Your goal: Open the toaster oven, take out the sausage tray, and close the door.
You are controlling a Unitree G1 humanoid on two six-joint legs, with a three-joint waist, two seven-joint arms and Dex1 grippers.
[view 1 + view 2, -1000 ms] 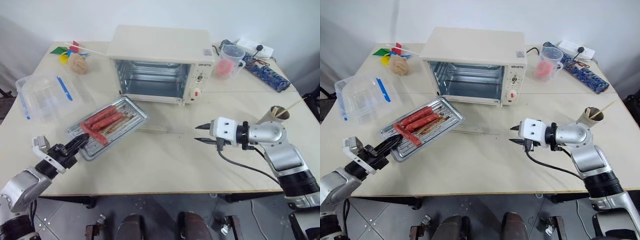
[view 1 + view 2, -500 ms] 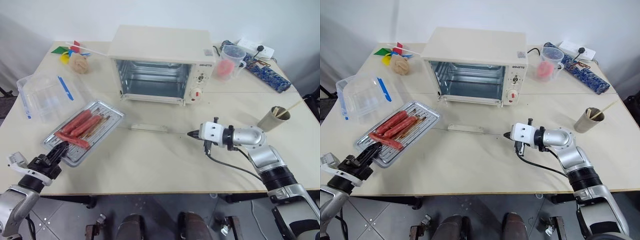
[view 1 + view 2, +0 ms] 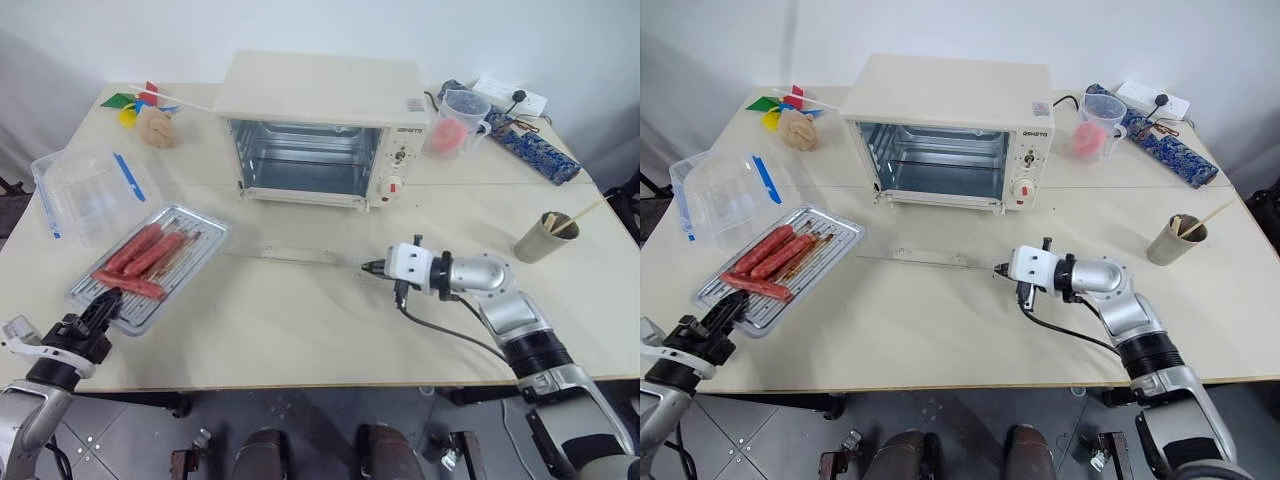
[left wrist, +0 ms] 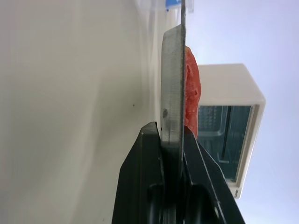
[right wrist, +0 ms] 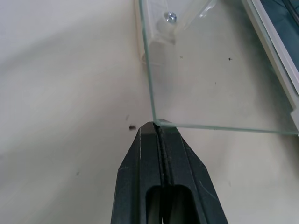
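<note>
For a few seconds now, the left gripper point(image 3: 103, 308) has been carrying the sausage tray point(image 3: 150, 264) leftward, away from the toaster oven point(image 3: 322, 128), clamping its near rim. Closed on nothing, the right gripper point(image 3: 1000, 270) is nosing against the lowered door point(image 5: 219, 74) at its glass corner, probably to lift it shut above the surface point(image 3: 300, 330).

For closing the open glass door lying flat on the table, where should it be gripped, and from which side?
Probably at the door's free front edge, by the white handle, coming in low from the front, away from the toaster oven. The pane lies flat and hinges at the oven, so only that edge lifts. The shut right gripper already sits at its front corner.
</note>
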